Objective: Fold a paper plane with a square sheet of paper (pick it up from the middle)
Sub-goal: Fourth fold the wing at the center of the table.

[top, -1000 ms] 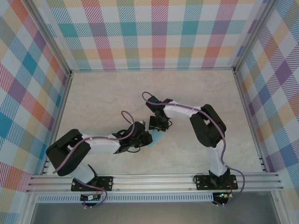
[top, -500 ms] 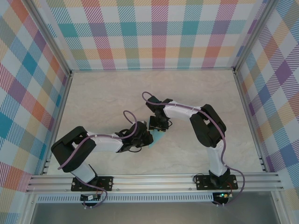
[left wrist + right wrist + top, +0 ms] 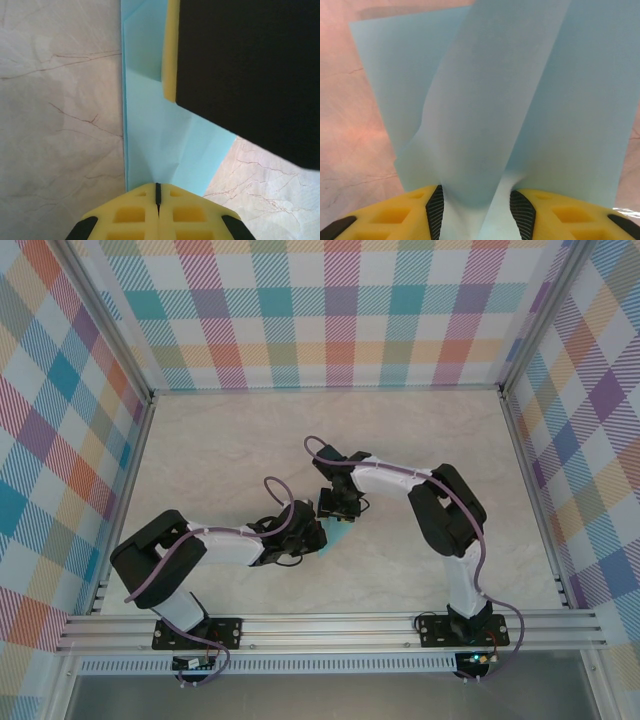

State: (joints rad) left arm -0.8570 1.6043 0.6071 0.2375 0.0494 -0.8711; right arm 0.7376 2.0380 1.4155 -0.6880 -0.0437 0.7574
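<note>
Left pincer (image 3: 157, 189) pinches the blue paper (image 3: 160, 135), which stretches toward 12 o'clock; right pincer (image 3: 476, 207) has its raised fold between its open fingers.

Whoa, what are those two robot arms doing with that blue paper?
They are folding a paper plane. Both arms meet in the middle of the table over the light-blue sheet of paper, which already has some folds in it. The left tool is shut, with its tip right at the paper's edge. The right tool has a raised strip of the paper between its fingers; whether it is squeezing it is hard to tell. The plane is not finished yet.
</note>
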